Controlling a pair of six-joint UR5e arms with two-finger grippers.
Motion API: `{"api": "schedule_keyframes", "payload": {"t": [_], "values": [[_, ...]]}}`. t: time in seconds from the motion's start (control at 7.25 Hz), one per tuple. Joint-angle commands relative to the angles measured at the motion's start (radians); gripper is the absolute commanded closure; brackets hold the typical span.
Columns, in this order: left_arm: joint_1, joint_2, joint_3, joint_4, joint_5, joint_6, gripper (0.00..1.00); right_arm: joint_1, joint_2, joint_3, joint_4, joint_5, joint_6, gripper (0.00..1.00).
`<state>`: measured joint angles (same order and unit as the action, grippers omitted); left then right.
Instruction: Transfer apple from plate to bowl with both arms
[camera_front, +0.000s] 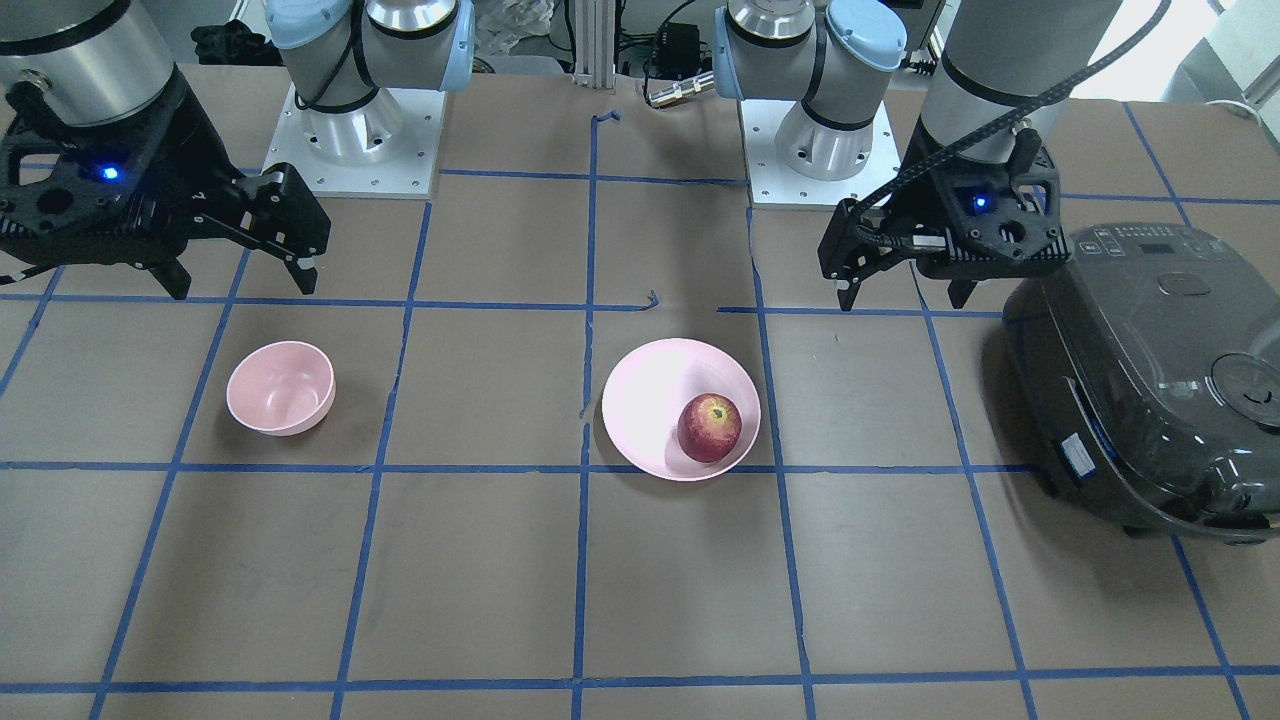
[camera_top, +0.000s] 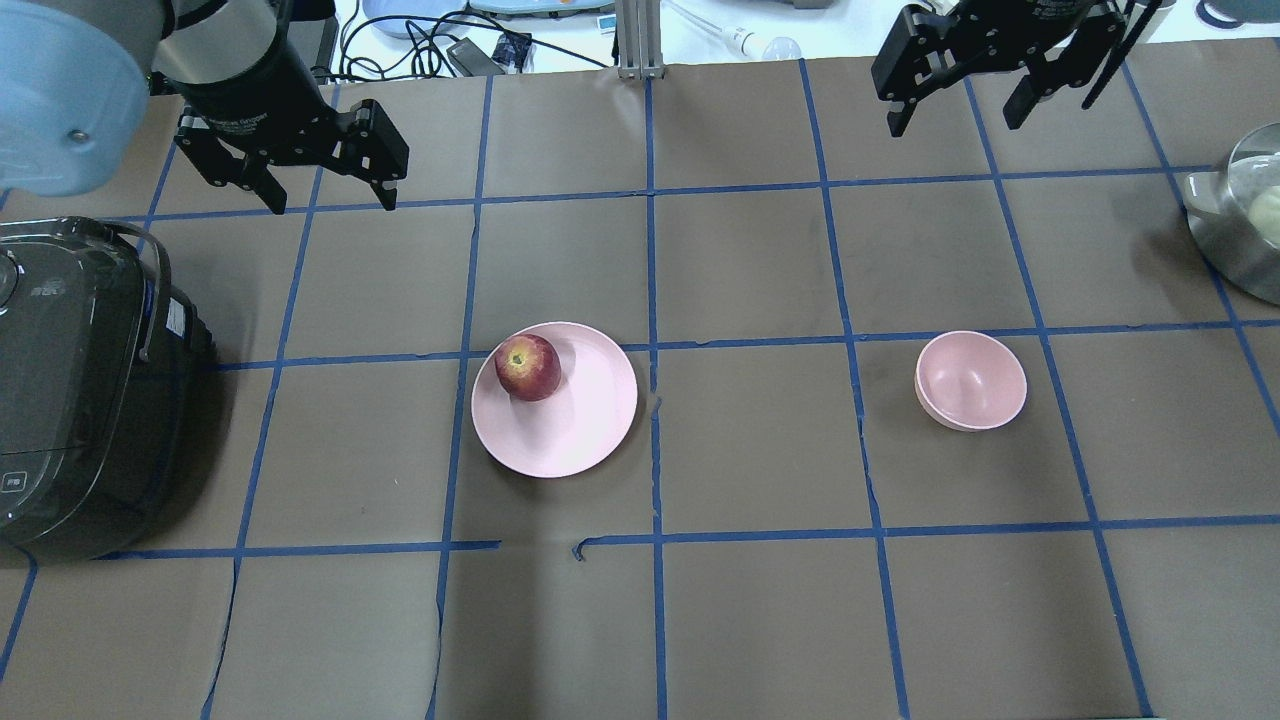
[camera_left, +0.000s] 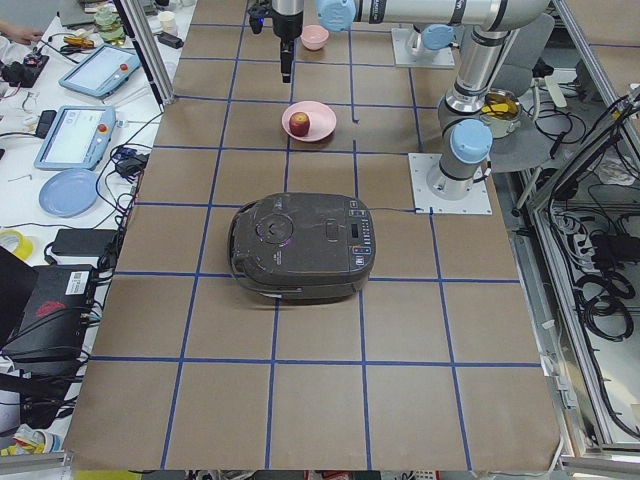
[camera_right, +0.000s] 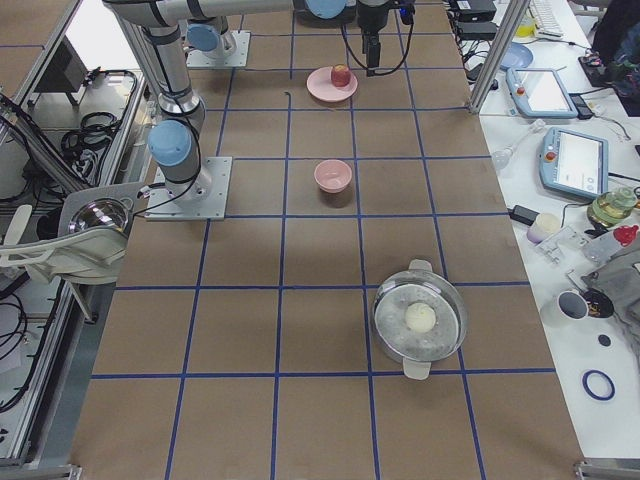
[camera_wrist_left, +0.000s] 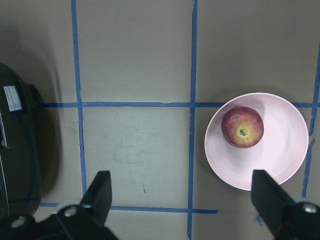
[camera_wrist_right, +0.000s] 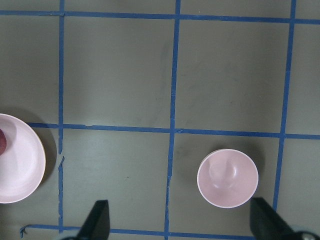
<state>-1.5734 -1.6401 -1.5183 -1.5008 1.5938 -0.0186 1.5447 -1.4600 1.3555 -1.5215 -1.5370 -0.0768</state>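
The red apple (camera_front: 710, 427) (camera_top: 527, 367) (camera_wrist_left: 242, 127) sits on the wide pink plate (camera_front: 650, 400) (camera_top: 585, 420) (camera_wrist_left: 285, 150), near the plate's edge on the robot's left. The small pink bowl (camera_front: 280, 387) (camera_top: 970, 380) (camera_wrist_right: 227, 177) stands empty on the robot's right. My left gripper (camera_top: 332, 205) (camera_front: 905, 300) (camera_wrist_left: 181, 185) is open and empty, high above the table, back and left of the plate. My right gripper (camera_top: 952, 125) (camera_front: 243, 288) (camera_wrist_right: 180, 212) is open and empty, high above the table behind the bowl.
A dark rice cooker (camera_top: 70, 380) (camera_front: 1150, 380) stands at the table's left end, close to the left arm. A steel pot (camera_top: 1240, 220) (camera_right: 420, 318) with a pale round thing inside stands at the right end. Blue tape lines grid the brown table.
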Motion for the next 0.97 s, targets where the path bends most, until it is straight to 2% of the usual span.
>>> {"api": "schedule_keyframes", "payload": {"t": [0.0, 0.14, 0.55, 0.69, 0.83], "values": [[-0.011, -0.03, -0.061, 0.092, -0.011, -0.046, 0.0, 0.0, 0.001, 0.001, 0.0, -0.002, -0.001, 0.0], [-0.013, -0.039, -0.101, 0.159, -0.014, -0.047, 0.0, 0.0, 0.001, 0.001, 0.0, 0.0, 0.0, 0.0], [-0.098, -0.09, -0.169, 0.25, -0.023, -0.107, 0.0, 0.0, 0.0, 0.001, 0.0, 0.002, 0.0, 0.0], [-0.099, -0.116, -0.204, 0.314, -0.072, -0.186, 0.0, 0.0, 0.0, 0.001, 0.0, 0.002, 0.0, 0.0], [-0.102, -0.142, -0.254, 0.389, -0.072, -0.201, 0.0, 0.0, 0.0, 0.001, 0.001, 0.002, 0.0, 0.0]]}}
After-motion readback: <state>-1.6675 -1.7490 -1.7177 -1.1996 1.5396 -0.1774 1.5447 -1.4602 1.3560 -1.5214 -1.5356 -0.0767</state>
